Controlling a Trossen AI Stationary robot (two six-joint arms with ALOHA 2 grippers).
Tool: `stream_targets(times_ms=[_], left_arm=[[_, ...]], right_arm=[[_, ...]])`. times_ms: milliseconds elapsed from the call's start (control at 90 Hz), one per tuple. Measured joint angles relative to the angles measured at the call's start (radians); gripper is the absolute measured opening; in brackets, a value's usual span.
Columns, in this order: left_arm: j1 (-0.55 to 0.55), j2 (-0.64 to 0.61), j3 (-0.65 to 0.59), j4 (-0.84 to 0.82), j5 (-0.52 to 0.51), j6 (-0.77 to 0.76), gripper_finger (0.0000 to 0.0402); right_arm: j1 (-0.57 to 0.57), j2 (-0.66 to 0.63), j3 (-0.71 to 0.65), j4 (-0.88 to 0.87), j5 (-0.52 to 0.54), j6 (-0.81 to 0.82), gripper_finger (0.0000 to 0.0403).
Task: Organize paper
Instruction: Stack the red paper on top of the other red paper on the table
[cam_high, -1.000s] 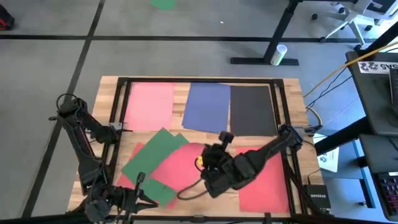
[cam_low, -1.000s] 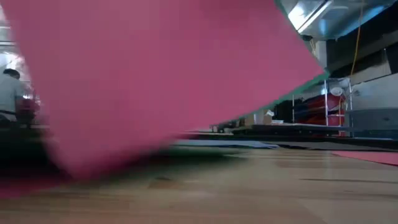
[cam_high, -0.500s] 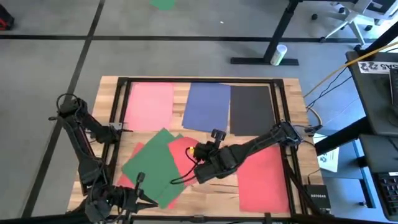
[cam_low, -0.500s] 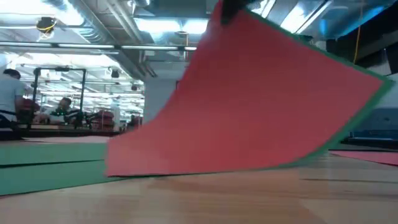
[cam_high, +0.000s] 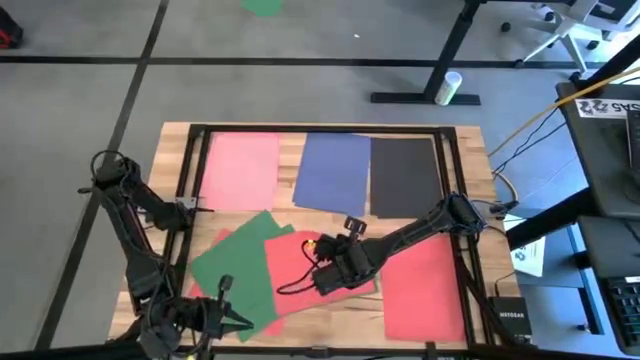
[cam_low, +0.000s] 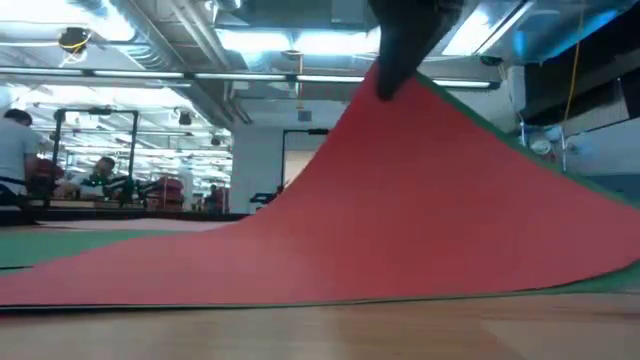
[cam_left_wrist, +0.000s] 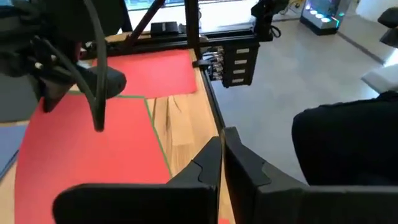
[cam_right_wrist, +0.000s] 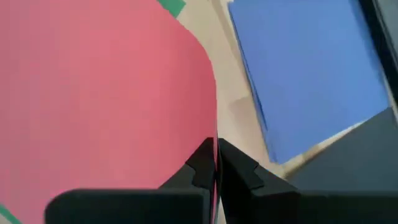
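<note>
Near blue sheet (cam_high: 333, 170): right hand (cam_high: 316, 247) pinching red sheet (cam_high: 300, 268) by its raised edge.
Red sheet: atop green sheets (cam_high: 235, 270), front of blue sheet.
Left hand (cam_left_wrist: 222, 155): closed, bench (cam_high: 300, 315) front edge.
Open room: bare bench between sheets.

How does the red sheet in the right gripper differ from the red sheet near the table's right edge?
The held red sheet is pinched at one edge by the right gripper and curves up off the table; the other red sheet lies flat and untouched. The held one overlaps green sheets; the other rests on bare wood. Both look alike in colour and size.
</note>
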Motion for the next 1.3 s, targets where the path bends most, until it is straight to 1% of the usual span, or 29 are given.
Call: stream_targets(times_ms=[167,244,333,489,633,778,1067,1200,1300], left_arm=[[0.0,0.0,0.0,-0.007,0.0,-0.005,0.0],[0.0,0.0,0.0,-0.029,0.0,-0.016,0.0],[0.003,0.0,0.0,-0.053,0.0,-0.042,0.0],[0.005,0.001,-0.001,-0.112,0.0,-0.109,0.0],[0.005,0.024,-0.001,-0.181,0.0,-0.184,0.0],[0.005,0.064,-0.001,-0.239,0.001,-0.265,0.0],[0.013,0.132,-0.002,-0.317,0.002,-0.358,0.0],[0.025,0.157,-0.002,-0.35,0.002,-0.413,0.0],[0.035,0.183,-0.002,-0.362,0.009,-0.43,0.0]], right_arm=[[0.0,0.0,-0.035,0.007,-0.12,0.055,0.0],[0.0,0.0,-0.06,0.039,-0.17,0.058,0.0],[0.0,0.0,-0.084,0.097,-0.204,0.059,0.0001],[-0.002,0.0,-0.113,0.156,-0.209,0.059,0.0013],[-0.002,0.0,-0.117,0.159,-0.201,0.054,0.0042],[0.0,0.0,-0.117,0.157,-0.194,0.038,0.0081],[0.0,0.0,-0.115,0.114,-0.19,-0.033,0.0158],[0.002,0.0,-0.114,0.096,-0.186,-0.06,0.0185],[0.015,0.0,-0.114,0.082,-0.192,-0.113,0.0197]])
